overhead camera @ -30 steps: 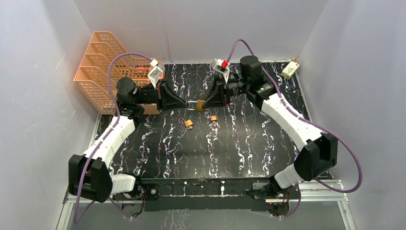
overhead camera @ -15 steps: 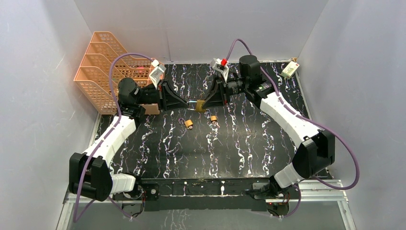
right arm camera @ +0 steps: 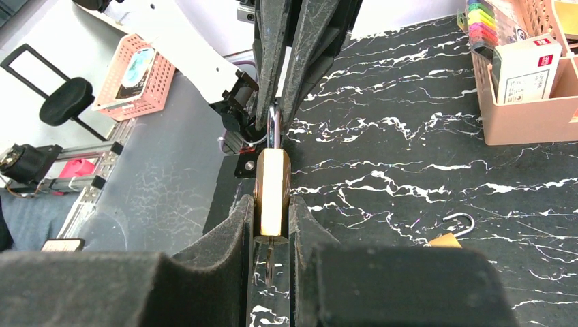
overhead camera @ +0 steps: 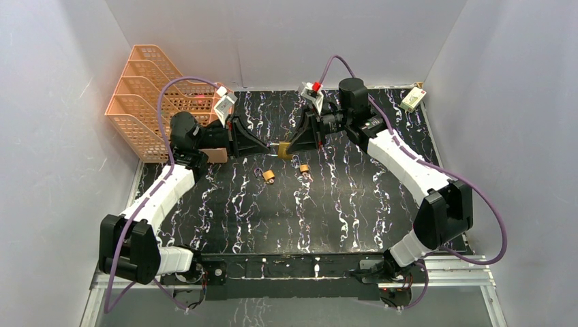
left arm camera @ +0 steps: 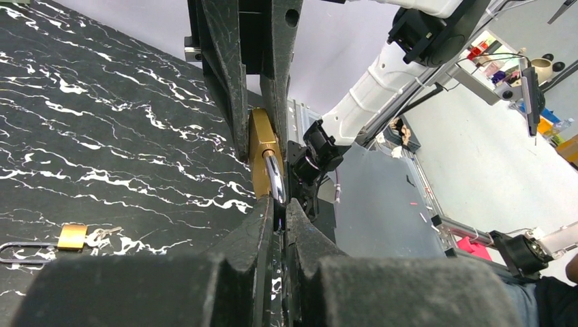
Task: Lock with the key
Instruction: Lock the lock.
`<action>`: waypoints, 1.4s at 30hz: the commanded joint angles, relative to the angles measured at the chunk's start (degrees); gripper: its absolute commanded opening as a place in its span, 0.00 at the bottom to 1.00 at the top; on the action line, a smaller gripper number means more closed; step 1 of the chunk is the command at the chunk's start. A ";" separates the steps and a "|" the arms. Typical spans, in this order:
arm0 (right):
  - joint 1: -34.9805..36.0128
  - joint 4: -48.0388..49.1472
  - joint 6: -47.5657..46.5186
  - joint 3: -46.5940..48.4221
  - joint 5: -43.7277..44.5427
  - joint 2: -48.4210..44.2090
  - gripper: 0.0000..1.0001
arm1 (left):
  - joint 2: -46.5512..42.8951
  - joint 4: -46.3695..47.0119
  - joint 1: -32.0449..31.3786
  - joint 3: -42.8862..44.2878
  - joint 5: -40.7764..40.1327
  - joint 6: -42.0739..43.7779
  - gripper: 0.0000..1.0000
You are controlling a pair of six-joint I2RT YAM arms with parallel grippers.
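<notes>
A brass padlock (overhead camera: 284, 150) hangs above the table at the back middle, held between both grippers. My right gripper (right arm camera: 271, 212) is shut on the padlock's brass body (right arm camera: 272, 182). A thin key (right arm camera: 270, 253) sticks out of the padlock's bottom, between the right fingers. The silver shackle (right arm camera: 274, 127) points away toward the left gripper. My left gripper (left arm camera: 281, 216) is shut on the shackle (left arm camera: 275, 178); beyond it is the brass body (left arm camera: 260, 151). In the top view the left gripper (overhead camera: 268, 146) and right gripper (overhead camera: 292, 148) meet tip to tip.
Two other small brass padlocks (overhead camera: 269, 176) (overhead camera: 304, 169) lie on the black marbled table (overhead camera: 341, 204) just in front of the grippers. An orange rack (overhead camera: 146, 95) stands at the back left, a small white box (overhead camera: 413, 99) at the back right. A pink box (right arm camera: 531, 102) sits nearby.
The right arm's elbow has drifted a little left and back, and the left arm has shifted slightly. The padlock stays held between both grippers in the same spot.
</notes>
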 commanded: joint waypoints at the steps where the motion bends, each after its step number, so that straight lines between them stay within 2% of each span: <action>1: 3.90 13.09 3.26 3.59 0.83 -0.16 0.00 | 1.16 0.31 -4.92 -1.93 -3.78 2.27 0.00; 14: 5.95 13.22 3.33 3.84 2.07 1.01 0.00 | 2.14 0.05 -5.74 -1.46 -8.48 3.47 0.00; 42: 5.96 11.08 1.27 4.21 3.59 -0.07 0.00 | 1.13 -5.17 -5.74 -0.72 -8.69 7.21 0.00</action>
